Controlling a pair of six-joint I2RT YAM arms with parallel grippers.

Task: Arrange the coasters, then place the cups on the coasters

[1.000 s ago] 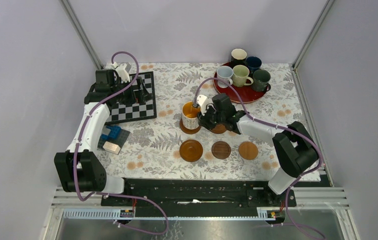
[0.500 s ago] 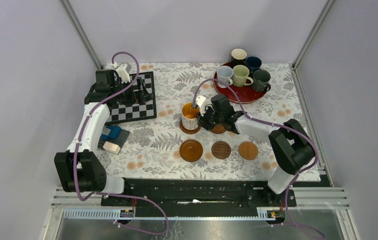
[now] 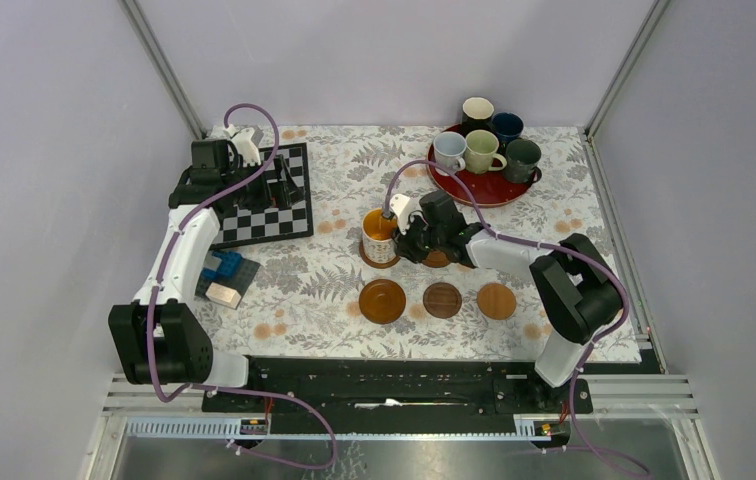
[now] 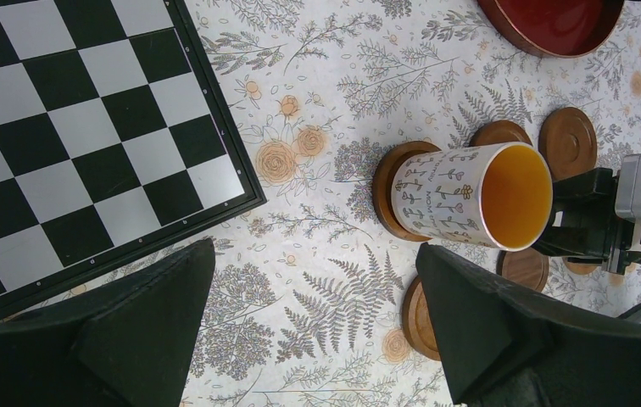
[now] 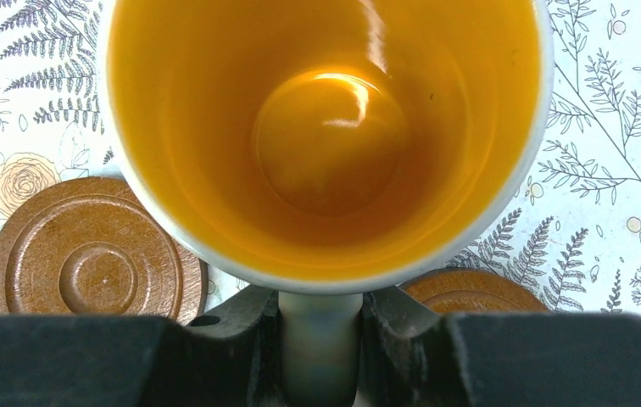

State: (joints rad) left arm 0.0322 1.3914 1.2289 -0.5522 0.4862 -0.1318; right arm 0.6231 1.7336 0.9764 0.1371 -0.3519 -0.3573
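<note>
Along the near edge of the desk (image 3: 334,200), three coasters (image 3: 443,299) lie in a row, apart from one another and bare. Just behind them runs a second row. The orange-inside white mug (image 3: 380,234) stands upright on the left coaster (image 4: 382,199) of that row, a bare coaster (image 4: 498,133) lies just beside it, and a further coaster (image 4: 567,142) follows toward the right edge. The right end effector (image 5: 320,352) is pinching the mug's handle, one finger pressed against each side of it. Near the left edge lie blue blocks (image 3: 222,268). Farther back on the left, the left end effector (image 3: 272,188) hangs over the chessboard (image 3: 289,225) with its fingers spread wide and nothing between them. At the far right corner, the red tray (image 3: 494,188) carries the pale blue-white mug (image 3: 449,150), the pale green mug (image 3: 481,150) and the dark grey-green mug (image 3: 522,158). The black mug (image 3: 476,112) and the navy mug (image 3: 506,126) stand at the tray's far rim.
</note>
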